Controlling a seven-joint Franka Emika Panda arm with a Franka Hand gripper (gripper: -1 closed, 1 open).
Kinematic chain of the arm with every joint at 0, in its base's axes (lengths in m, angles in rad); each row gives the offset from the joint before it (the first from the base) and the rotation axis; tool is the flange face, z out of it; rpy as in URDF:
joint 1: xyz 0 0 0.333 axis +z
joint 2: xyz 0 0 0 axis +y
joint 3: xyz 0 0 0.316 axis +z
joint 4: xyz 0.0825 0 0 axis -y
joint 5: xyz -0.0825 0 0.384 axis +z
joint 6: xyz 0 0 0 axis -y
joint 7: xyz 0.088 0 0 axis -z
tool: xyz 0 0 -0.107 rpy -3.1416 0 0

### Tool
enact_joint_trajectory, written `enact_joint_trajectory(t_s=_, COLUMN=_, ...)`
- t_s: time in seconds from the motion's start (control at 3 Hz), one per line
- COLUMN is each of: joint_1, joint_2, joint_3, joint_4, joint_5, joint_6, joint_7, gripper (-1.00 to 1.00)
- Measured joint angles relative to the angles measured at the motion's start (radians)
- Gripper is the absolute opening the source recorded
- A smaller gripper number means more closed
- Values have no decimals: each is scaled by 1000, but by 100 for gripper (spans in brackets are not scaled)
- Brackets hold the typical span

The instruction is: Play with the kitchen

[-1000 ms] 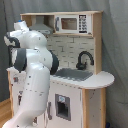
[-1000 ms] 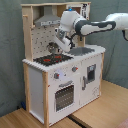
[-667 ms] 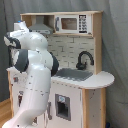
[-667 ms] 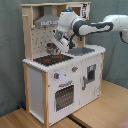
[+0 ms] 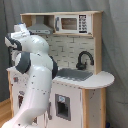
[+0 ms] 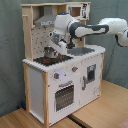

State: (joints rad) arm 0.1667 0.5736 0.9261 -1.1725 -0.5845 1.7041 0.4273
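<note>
Claw (image 6: 51, 50) hangs directly above the hob (image 6: 52, 59) at the kitchen's (image 6: 60, 80) hood end; can't tell whether it grips anything. Sink (image 6: 82, 51) lies toward the second exterior view's right.

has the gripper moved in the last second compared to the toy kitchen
Yes. In the second exterior view the gripper has shifted toward the second exterior view's left and down, staying over the hob of the kitchen.
</note>
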Motion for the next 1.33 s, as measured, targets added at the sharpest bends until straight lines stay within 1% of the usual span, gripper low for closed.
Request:
enact_joint_trajectory(t_s=0.67, joint_1=92, joint_2=100, joint_3=-2, joint_4=136, joint_5=-66, joint_6=-23, joint_7=-25, gripper=-100)
enact_joint_trajectory(t_s=1.0, joint_1=124, joint_2=153, joint_3=-3, joint_4=205, joint_5=-100, joint_6=-40, joint_7=-40, gripper=-100)
enact_joint_trajectory(t_s=1.33, joint_1=126, joint_2=170, joint_3=-14, joint_4=226, joint_5=-105, joint_6=-78, joint_7=-55, gripper=-100)
